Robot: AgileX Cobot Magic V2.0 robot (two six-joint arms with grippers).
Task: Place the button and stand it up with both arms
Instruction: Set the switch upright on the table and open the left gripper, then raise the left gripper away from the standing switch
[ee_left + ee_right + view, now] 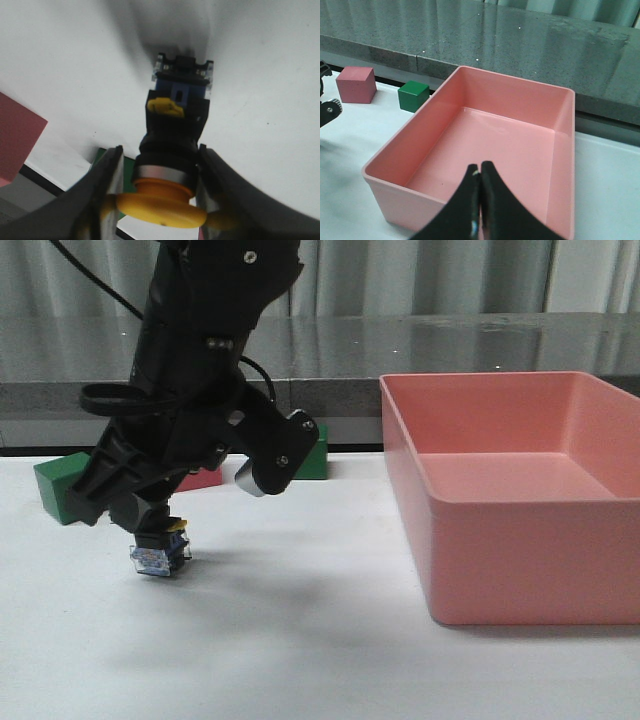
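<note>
The button [160,552] stands on the white table at the left, its blue-and-clear base down. In the left wrist view the button [172,145] shows its black body, silver ring and yellow cap. My left gripper [160,172] is shut on the button, one finger on each side of the cap; it also shows in the front view [152,523]. My right gripper [480,169] is shut and empty, held in front of the pink bin [470,100]. The right arm does not show in the front view.
A large pink bin [600,520] fills the right side of the table. A green cube [62,485] lies behind the left arm. A second green cube [413,95] and a pink cube [356,85] lie near the table's back edge.
</note>
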